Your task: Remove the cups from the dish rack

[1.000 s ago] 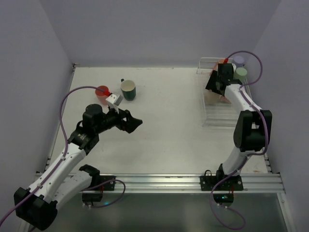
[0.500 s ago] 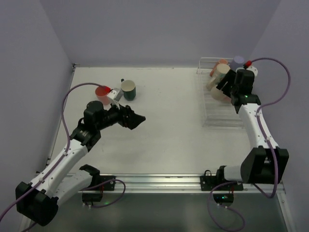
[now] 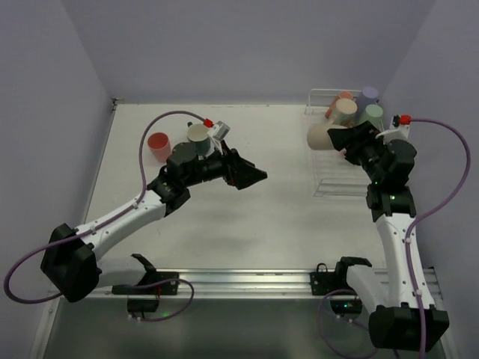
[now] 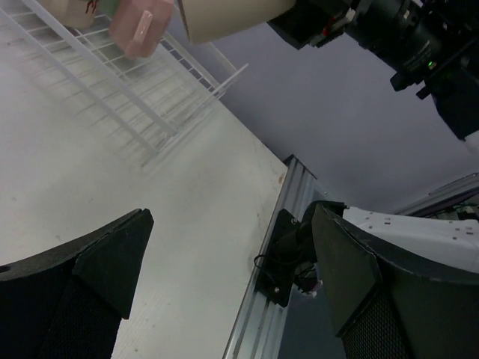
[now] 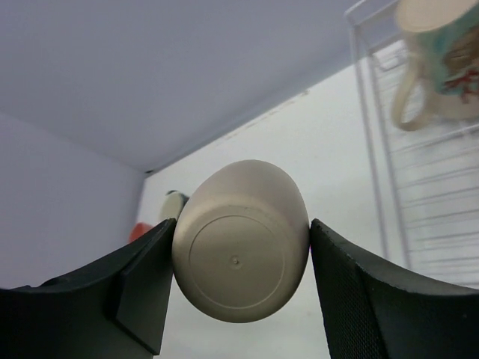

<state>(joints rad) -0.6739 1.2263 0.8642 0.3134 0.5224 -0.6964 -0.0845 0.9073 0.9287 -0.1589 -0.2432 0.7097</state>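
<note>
Left gripper point(image 3: 251, 176) jaws apart, empty, over mid tabletop point(image 3: 277, 224). Right gripper point(image 3: 340, 138) clamped on tan cup point(image 3: 322, 137), held above dish rack's point(image 3: 344, 183) left edge. Red cup point(image 3: 158, 143) and dark green cup point(image 3: 198, 134) already out, far-left tabletop. At least four cups point(image 3: 373, 114) remain at rack's far end.

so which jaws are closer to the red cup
Left. The left jaws sit mid-table, to the right of the red cup; the right jaws hold a tan cup far across, by the rack.
</note>
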